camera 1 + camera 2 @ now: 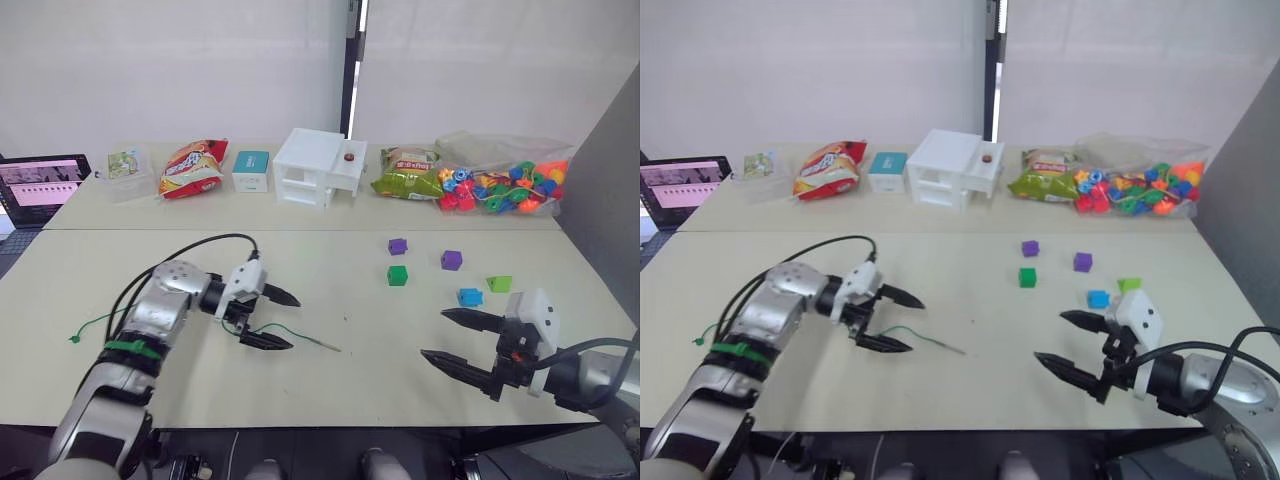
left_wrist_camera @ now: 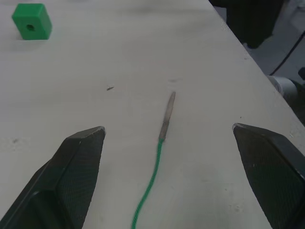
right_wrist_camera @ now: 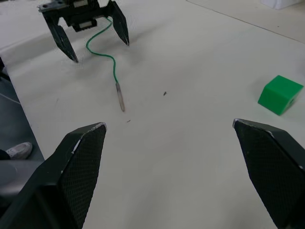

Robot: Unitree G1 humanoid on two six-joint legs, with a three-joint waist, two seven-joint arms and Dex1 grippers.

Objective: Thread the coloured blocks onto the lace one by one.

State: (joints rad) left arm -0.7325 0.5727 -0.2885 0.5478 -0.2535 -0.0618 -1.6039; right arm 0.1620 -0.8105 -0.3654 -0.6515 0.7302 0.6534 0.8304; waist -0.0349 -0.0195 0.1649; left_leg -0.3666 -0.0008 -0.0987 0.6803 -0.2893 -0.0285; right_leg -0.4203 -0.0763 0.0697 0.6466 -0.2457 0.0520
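Note:
The lace (image 1: 291,329) lies on the table as a thin green cord, its knotted tail (image 1: 75,338) at the left and its stiff tip (image 2: 167,113) pointing right. My left gripper (image 1: 293,322) is open, one finger on either side of the cord just behind the tip, not touching it. Right of centre sit two purple cubes (image 1: 397,246) (image 1: 451,260), a dark green cube (image 1: 398,275), a blue flower block (image 1: 469,297) and a lime wedge (image 1: 499,284). My right gripper (image 1: 433,334) hangs open and empty near the front edge, just in front of the blue block.
Along the back stand a clear bag of mixed beads (image 1: 500,185), a white drawer unit (image 1: 318,167), two snack bags (image 1: 192,167) (image 1: 408,172), a teal box (image 1: 250,170) and a laptop (image 1: 42,185). Bare tabletop separates the two grippers.

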